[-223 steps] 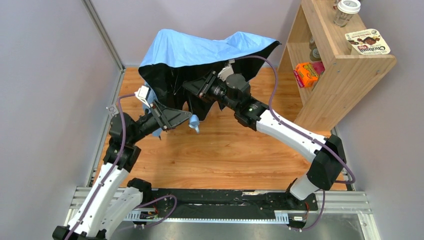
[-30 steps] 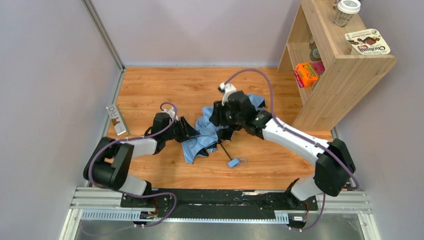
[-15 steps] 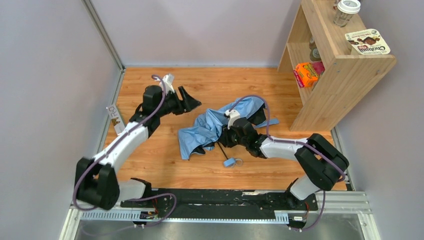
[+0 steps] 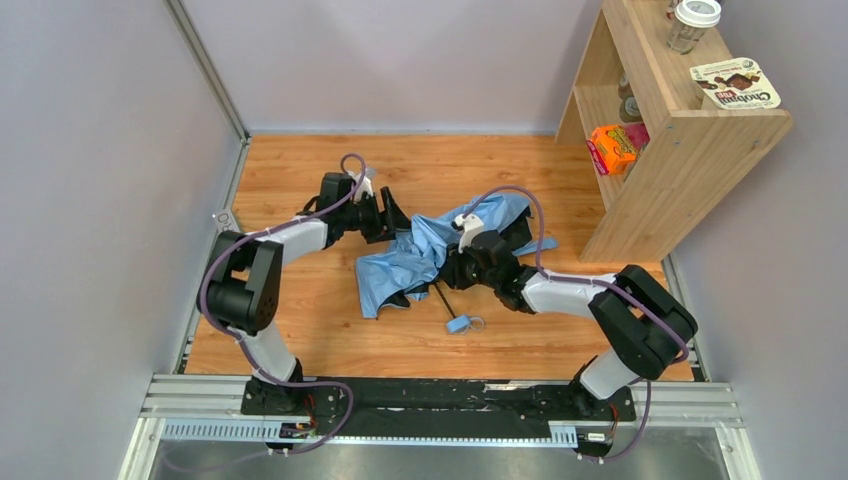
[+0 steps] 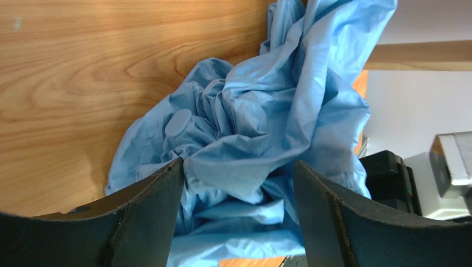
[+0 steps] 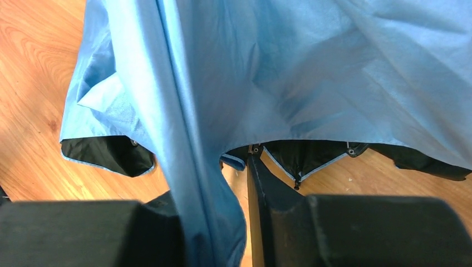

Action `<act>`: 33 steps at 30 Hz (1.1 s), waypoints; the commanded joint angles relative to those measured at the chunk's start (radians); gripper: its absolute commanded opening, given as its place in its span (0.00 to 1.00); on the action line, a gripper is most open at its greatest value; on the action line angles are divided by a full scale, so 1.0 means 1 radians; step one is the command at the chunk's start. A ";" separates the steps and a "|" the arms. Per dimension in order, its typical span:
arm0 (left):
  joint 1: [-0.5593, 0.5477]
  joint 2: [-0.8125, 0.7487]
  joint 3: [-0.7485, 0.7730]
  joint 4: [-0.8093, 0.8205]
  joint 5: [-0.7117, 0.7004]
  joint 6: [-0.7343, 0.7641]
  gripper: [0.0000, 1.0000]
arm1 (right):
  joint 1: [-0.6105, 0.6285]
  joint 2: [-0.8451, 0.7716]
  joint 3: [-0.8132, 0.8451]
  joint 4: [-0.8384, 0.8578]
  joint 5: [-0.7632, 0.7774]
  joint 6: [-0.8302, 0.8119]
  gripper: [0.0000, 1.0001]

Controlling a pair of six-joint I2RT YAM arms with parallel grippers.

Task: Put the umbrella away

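We see one umbrella: sky-blue canopy crumpled on the desk, black lining showing. Left jaws wide around fabric. Right jaws narrow at a fold, can't tell if gripping.

Grey walls surround wooden tabletop and corner shelf.
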 commanded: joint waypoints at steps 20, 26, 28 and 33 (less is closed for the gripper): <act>-0.033 -0.069 -0.096 0.142 -0.036 -0.030 0.77 | 0.283 0.097 0.135 -0.348 0.651 -0.037 0.42; -0.009 -0.258 -0.119 0.003 -0.122 0.008 0.78 | 0.294 0.116 0.067 -0.132 0.668 -0.094 0.00; 0.019 -0.359 -0.153 -0.022 -0.151 -0.021 0.78 | 0.294 0.045 -0.057 0.101 0.642 -0.132 0.00; 0.059 -0.583 -0.198 -0.044 -0.139 -0.048 0.79 | 0.277 -0.131 -0.262 0.464 0.541 -0.158 0.00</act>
